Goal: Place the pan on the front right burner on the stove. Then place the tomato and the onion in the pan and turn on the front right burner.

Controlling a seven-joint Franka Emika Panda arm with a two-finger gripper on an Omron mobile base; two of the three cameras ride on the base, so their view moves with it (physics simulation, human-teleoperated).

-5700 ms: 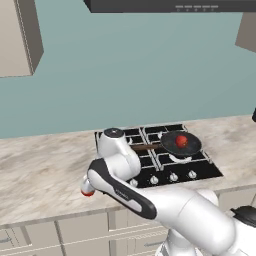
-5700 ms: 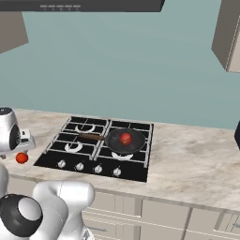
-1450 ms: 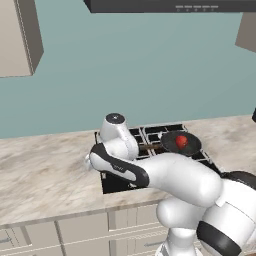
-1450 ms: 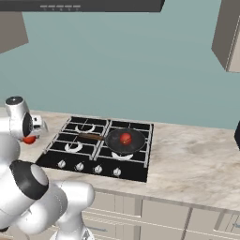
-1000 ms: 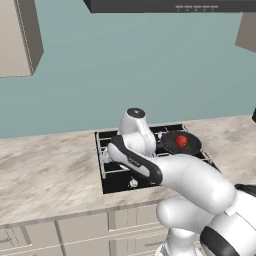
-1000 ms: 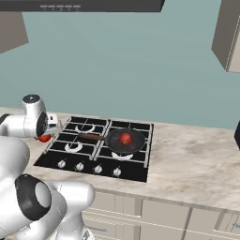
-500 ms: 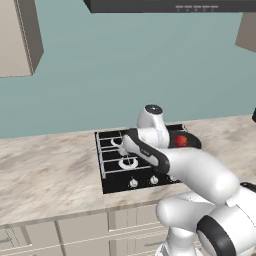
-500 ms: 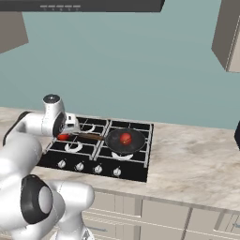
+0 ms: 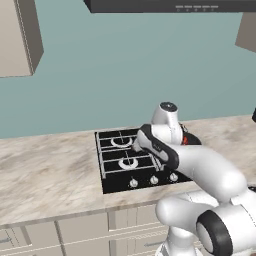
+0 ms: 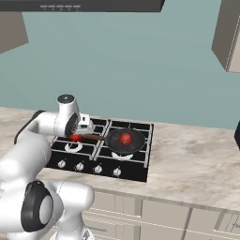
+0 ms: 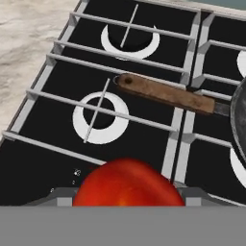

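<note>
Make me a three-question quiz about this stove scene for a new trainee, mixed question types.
1. True or false: the pan sits on a right-hand burner of the stove.
2. What is in the gripper? A) a knob B) a round red item C) nothing
3. Fill in: the pan handle lies over the ____ bars.

Key: 1 true. 2 B, the round red item between the fingers. 3 grate.

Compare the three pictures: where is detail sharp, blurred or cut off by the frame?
Hand view: the grates and the pan handle are sharp, but the red thing in the hand is soft-edged and cropped. Both base views: evenly lit and flat, the stove knobs small and coarse.
</note>
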